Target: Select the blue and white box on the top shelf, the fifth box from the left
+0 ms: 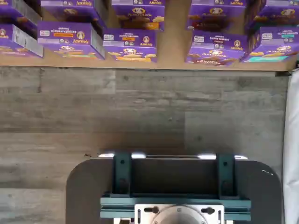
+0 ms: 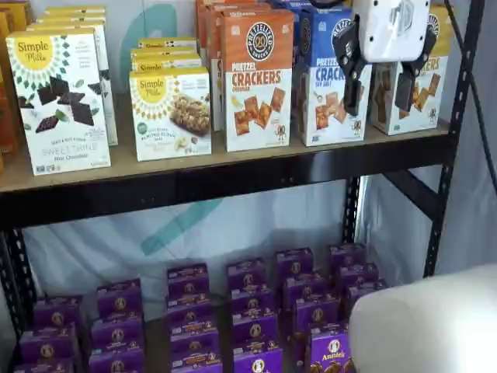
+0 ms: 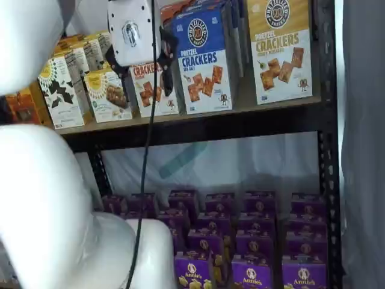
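Nearest the cameras, the pincer [image 2: 378, 84] is seen hanging in front of the top shelf [image 2: 233, 175], its two black fingers spread with a plain gap between them and nothing held. Just behind it the blue and white box [image 2: 330, 78] is stood upright at the shelf's front edge, between the orange-topped box [image 2: 258, 78] and the yellow-topped box [image 2: 411, 81]; no contact with it can be made out.

The box is judged to be light, thin cardboard — stiff along its edges, but easily dented on its broad faces and probably part hollow inside. Its printed skin may be somewhat slick. A hold across the narrow side walls, a little above the middle, is judged safest, with the squeeze kept gentle so that the crackers are not crushed; the neighbours stand close, so little room is left for the fingers.

In both shelf views the pincer and the box are shown — one from each side. The wrist view shows neither: only purple boxes [image 1: 130, 44] on a low board, grey plank flooring and a dark teal-bracketed mount [image 1: 175, 186] are given there.
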Robot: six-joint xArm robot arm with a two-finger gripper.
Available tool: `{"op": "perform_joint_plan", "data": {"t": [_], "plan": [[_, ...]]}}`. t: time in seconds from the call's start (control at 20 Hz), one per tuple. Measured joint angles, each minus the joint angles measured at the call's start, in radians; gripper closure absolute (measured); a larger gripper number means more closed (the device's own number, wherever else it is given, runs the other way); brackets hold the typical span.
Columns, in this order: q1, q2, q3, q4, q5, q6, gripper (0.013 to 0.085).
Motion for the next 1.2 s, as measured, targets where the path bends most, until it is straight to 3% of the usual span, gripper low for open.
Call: {"op": "perform_joint_plan", "data": {"t": [0.2, 0.75, 1.2], "plan": [[-0.017, -0.003, 0.003, 0.017, -0.004, -0.009, 0.013], [-0.055, 0.022, -0.017, 0.011, -0.063, -0.052, 0.013], [-0.051, 0.117, -0.086, -0.005, -0.114, -0.055, 0.013]]}}
